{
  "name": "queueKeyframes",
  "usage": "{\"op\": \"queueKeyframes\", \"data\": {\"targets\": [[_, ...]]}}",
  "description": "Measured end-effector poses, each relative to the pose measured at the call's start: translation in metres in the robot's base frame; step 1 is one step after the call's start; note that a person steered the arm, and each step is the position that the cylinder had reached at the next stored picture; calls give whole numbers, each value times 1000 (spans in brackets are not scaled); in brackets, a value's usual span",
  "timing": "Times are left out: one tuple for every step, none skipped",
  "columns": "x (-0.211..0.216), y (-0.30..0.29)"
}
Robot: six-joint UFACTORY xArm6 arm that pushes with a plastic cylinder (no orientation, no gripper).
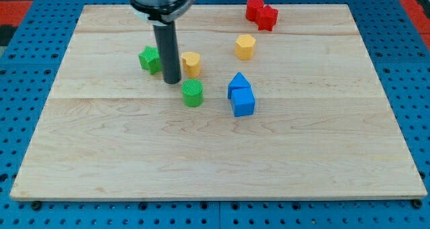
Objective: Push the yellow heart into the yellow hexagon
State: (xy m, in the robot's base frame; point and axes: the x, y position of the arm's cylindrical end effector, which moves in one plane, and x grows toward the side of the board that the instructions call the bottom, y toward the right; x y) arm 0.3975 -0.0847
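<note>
The yellow heart (191, 64) lies left of the board's middle, toward the view's top. The yellow hexagon (245, 46) lies up and to the right of it, well apart. My tip (172, 80) rests on the board just left of the yellow heart and slightly below it, close to its left side. The rod rises from the tip toward the view's top.
A green star block (150, 58) sits just left of the rod. A green cylinder (193, 93) lies just below the heart. A blue triangle (238, 83) and a blue cube (243, 102) touch each other right of centre. Two red blocks (261, 13) sit at the top edge. The board (215, 155) is pale wood.
</note>
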Motion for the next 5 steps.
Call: {"op": "queueKeyframes", "data": {"targets": [[-34, 6], [-52, 48], [-37, 46], [-9, 31], [-3, 59]]}}
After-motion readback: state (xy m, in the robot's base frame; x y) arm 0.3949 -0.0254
